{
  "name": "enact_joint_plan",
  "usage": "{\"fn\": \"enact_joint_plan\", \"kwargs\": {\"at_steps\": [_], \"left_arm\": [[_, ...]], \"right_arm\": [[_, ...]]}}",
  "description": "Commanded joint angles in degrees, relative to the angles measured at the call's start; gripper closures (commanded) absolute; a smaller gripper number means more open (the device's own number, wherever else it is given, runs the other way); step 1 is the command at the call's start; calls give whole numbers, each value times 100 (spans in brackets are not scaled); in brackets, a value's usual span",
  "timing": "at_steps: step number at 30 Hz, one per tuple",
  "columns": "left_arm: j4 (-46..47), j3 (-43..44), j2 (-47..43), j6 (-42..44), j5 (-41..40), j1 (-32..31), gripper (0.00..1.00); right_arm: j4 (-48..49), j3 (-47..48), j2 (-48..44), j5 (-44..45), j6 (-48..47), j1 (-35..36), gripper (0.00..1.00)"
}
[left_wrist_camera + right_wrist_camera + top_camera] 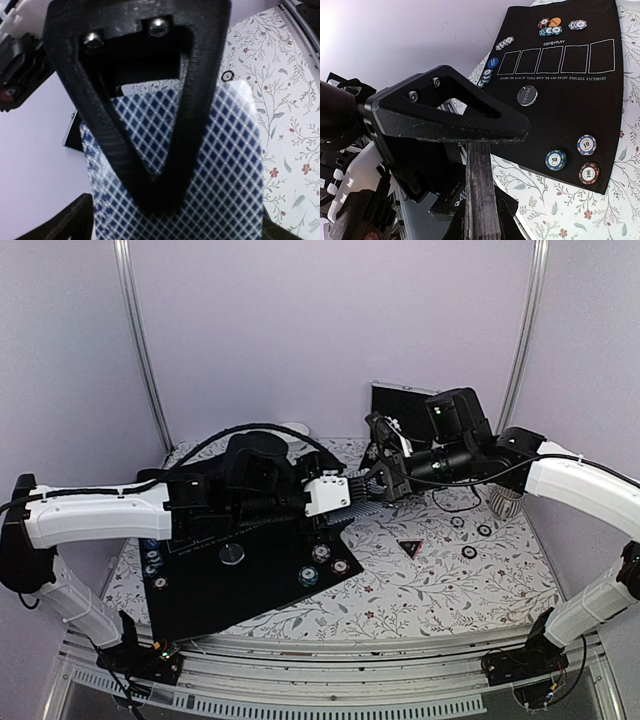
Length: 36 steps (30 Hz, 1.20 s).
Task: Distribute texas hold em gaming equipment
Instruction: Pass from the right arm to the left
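**Deck held high, left tool wide and lined up**

The right tool [385, 482] is pinching a stack of playing cards [230, 170], thin and glossy with blue-and-white diamond-checked backs. It holds them clear of the flower-printed bench [440, 585], above its middle and near the far edge of the matte black felt mat [580, 100].

Facing it is the left tool [348, 496], fingers spread wide, and its wrist view shows the patterned back sitting right between them.

By my reading this is the peel: one card off, not three. To do it well, close on the free end only and squeeze lightly. Then draw flat along the stack so the slick cards slide rather than bend, while the right tool holds firm.

On the mat are the round, stripe-edged poker chips [555, 160] near its right corner. A round grey button [527, 95] sits just below the printed card boxes.
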Motion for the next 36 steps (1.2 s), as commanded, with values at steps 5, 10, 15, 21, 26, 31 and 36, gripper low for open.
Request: {"fn": "enact_joint_plan", "kwargs": {"at_steps": [5, 10, 15, 21, 26, 31, 36], "left_arm": [[-66, 208, -141, -371, 349, 170, 32], [1, 184, -201, -420, 392, 182, 38], [151, 113, -175, -302, 430, 175, 15], [81, 303, -43, -321, 378, 252, 23], [-66, 310, -119, -426, 543, 280, 42], [-141, 296, -287, -571, 820, 296, 48], [-398, 294, -412, -666, 859, 292, 53]], "right_arm": [[75, 172, 9, -372, -88, 66, 98], [83, 177, 0, -426, -88, 69, 98], [198, 186, 18, -568, -21, 68, 98], [206, 162, 31, -549, 9, 86, 98], [245, 128, -36, -557, -33, 81, 98], [297, 103, -10, -690, -169, 89, 97], [584, -16, -149, -850, -335, 84, 66]]}}
